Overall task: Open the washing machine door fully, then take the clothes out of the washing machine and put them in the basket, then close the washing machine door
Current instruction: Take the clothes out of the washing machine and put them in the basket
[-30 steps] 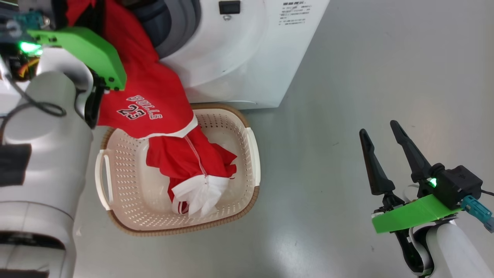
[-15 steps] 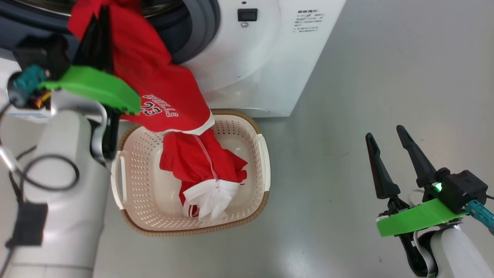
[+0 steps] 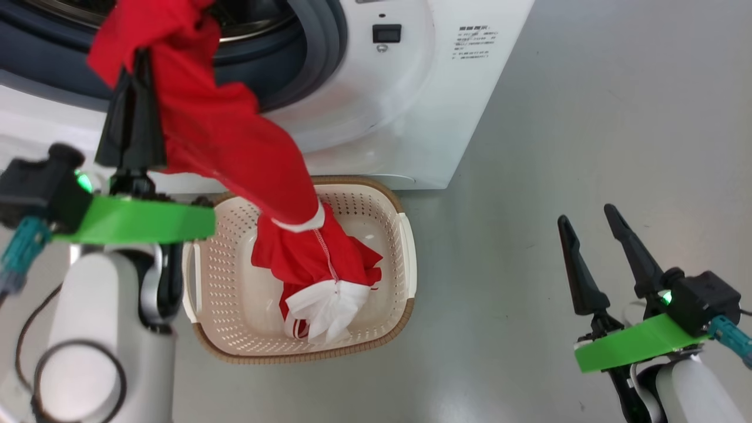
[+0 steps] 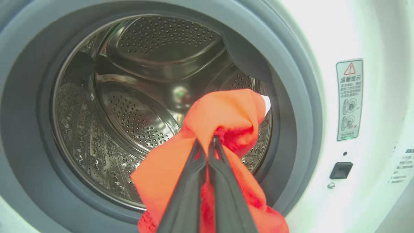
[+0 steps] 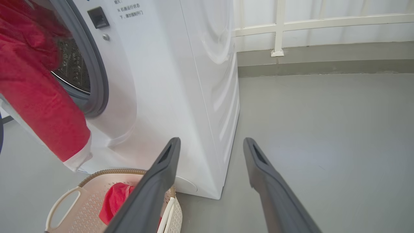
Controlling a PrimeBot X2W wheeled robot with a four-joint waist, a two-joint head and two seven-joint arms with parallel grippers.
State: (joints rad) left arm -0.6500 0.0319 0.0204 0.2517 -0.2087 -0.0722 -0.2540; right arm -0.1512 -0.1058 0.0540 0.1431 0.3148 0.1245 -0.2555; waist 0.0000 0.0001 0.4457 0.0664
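Red clothes (image 3: 223,135) are shown clamped in the closed left gripper (image 4: 206,142) before the washing machine (image 3: 411,117) opening, their lower end hanging above the basket (image 3: 406,276). If released off-centre, the upper fabric could be spilled over the rim onto the floor (image 3: 529,176). The right gripper (image 3: 586,212) is held apart, empty.

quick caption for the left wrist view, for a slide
Left gripper shut on the red clothes in front of the steel drum of the washing machine.

Laundry area (bare grey floor (image 3: 558,117)); washing machine (image 3: 411,117), basket (image 3: 305,354).
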